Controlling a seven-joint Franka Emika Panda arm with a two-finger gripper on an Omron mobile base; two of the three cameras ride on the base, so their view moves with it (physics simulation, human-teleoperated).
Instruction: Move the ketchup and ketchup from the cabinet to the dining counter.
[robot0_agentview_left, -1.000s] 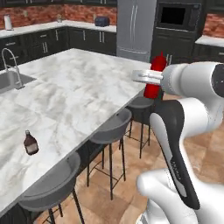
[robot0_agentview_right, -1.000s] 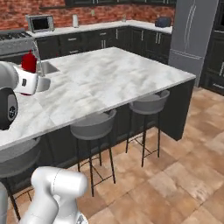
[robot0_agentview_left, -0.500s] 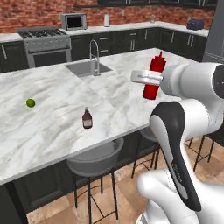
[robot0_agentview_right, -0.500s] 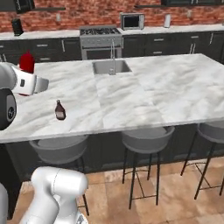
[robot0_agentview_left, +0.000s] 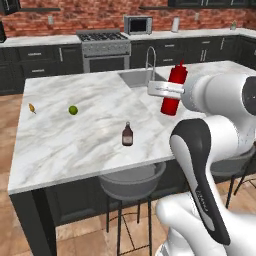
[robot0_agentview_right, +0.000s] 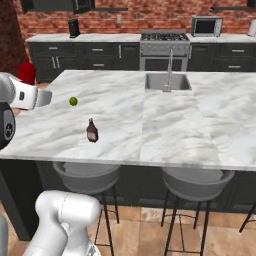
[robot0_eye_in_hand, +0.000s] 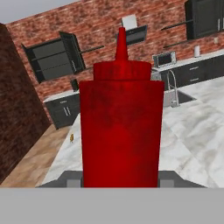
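Note:
My gripper (robot0_agentview_left: 169, 90) is shut on the bright red ketchup bottle (robot0_agentview_left: 173, 88), holding it upright in the air over the near right part of the dining counter (robot0_agentview_left: 90, 130). In the hand view the red ketchup bottle (robot0_eye_in_hand: 120, 127) stands large right in front of the camera. From the right base view just its red top (robot0_agentview_right: 27, 72) shows behind my white hand. The dark maroon ketchup bottle (robot0_agentview_left: 127, 135) stands upright on the marble near the front edge, left of and below the gripper; it is also in the right base view (robot0_agentview_right: 92, 131). Dark cabinets are in view along the back wall.
A steel sink (robot0_agentview_left: 140, 77) with an arched faucet (robot0_agentview_left: 149, 59) is set in the counter's far side. A lime (robot0_agentview_left: 73, 110) and a small yellow item (robot0_agentview_left: 32, 108) lie on the left part. Grey bar stools (robot0_agentview_left: 132, 182) stand under the front edge. Stove (robot0_agentview_left: 104, 47) and microwave (robot0_agentview_left: 138, 23) line the back wall.
The base has turned left, so the whole scene has shifted: the counter now lies square in front. The red bottle stays held in the gripper as before.

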